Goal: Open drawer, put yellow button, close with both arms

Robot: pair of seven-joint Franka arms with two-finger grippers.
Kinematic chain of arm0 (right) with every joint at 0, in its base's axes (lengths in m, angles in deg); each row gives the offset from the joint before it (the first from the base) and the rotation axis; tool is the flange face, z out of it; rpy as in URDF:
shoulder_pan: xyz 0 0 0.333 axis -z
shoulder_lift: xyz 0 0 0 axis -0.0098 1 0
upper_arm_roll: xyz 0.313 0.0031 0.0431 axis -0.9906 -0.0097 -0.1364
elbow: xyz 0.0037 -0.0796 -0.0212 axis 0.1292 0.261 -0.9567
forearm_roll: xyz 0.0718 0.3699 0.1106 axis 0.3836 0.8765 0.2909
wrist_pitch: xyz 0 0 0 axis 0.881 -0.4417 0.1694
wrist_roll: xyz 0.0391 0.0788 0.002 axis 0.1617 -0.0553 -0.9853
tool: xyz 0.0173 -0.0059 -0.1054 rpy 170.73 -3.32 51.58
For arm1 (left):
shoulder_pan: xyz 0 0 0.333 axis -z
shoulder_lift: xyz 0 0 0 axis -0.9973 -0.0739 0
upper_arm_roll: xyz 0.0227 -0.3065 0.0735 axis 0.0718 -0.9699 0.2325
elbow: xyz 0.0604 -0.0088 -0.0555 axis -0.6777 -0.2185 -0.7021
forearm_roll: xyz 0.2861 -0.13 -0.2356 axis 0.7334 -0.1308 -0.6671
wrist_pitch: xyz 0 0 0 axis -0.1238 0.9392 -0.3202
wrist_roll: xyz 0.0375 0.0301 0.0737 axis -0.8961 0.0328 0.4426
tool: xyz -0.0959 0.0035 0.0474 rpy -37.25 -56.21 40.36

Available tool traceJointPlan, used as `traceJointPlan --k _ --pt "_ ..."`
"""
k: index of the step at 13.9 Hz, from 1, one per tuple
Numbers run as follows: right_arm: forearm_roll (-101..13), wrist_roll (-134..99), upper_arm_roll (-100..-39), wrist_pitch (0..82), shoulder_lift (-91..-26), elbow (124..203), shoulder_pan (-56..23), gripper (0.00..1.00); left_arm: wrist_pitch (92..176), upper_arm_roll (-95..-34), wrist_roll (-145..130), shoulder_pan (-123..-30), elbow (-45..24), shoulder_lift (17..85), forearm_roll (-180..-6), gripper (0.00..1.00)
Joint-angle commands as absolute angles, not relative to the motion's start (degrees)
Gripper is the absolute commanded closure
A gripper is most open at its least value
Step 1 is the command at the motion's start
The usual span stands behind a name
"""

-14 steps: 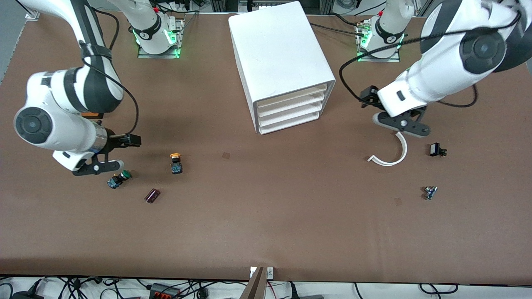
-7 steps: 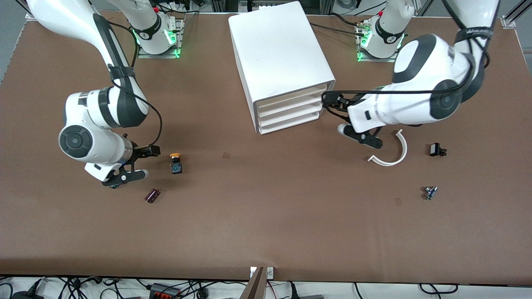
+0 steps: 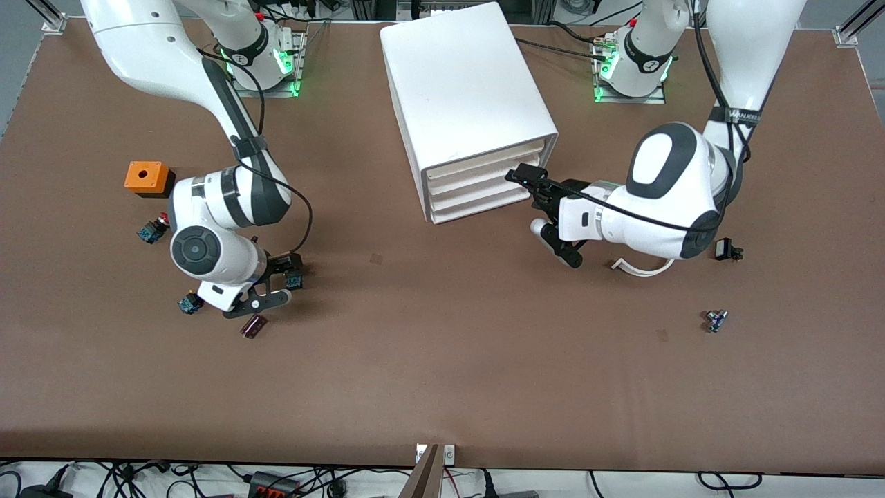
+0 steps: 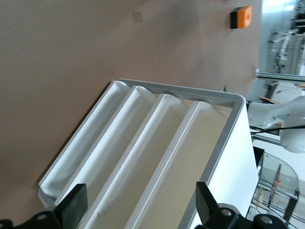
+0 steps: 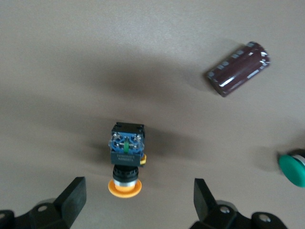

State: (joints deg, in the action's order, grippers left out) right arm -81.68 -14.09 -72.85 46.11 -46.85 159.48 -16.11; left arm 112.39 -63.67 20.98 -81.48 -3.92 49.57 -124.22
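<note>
The yellow button (image 5: 126, 157) lies on its side on the brown table, orange cap toward my right gripper (image 5: 138, 205). That gripper hangs open just above it, one finger on each side of the cap. In the front view only the button's blue base (image 3: 295, 279) shows beside the right gripper (image 3: 261, 303). The white cabinet (image 3: 470, 90) stands mid-table with all its drawers (image 3: 477, 188) pushed in. My left gripper (image 3: 547, 235) is open beside the drawer fronts at the left arm's end. Its fingers (image 4: 71, 207) frame the stacked drawers (image 4: 143, 143), touching none.
An orange box (image 3: 146, 178), a red-capped switch (image 3: 153, 228), a green-capped switch (image 3: 189, 302) and a dark red capacitor (image 3: 254, 326) lie around the right arm. A white curved piece (image 3: 639, 267) and two small parts (image 3: 726, 250) (image 3: 715, 321) lie near the left arm.
The right arm swung toward the table's middle and now hovers over the yellow button. The left arm moved from above the curved piece to the drawer fronts. Both grippers stayed open.
</note>
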Motion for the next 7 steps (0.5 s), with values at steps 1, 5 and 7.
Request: traceJointPlan --k 1,5,7 --pt "-79.98 -14.02 -73.89 47.49 -45.43 159.40 -16.14 0.00 112.19 -63.88 28.91 -82.68 -5.17 47.30 -128.69 0.01" --pt "-79.27 -16.65 -73.89 48.28 -43.76 159.40 -16.14 0.00 109.82 -63.88 42.35 -85.58 -10.53 43.08 -138.70 0.03" --pt "-79.18 -17.89 -73.89 48.72 -43.23 159.40 -16.14 0.00 106.31 -63.88 46.58 -86.81 -12.47 40.88 -143.19 0.05"
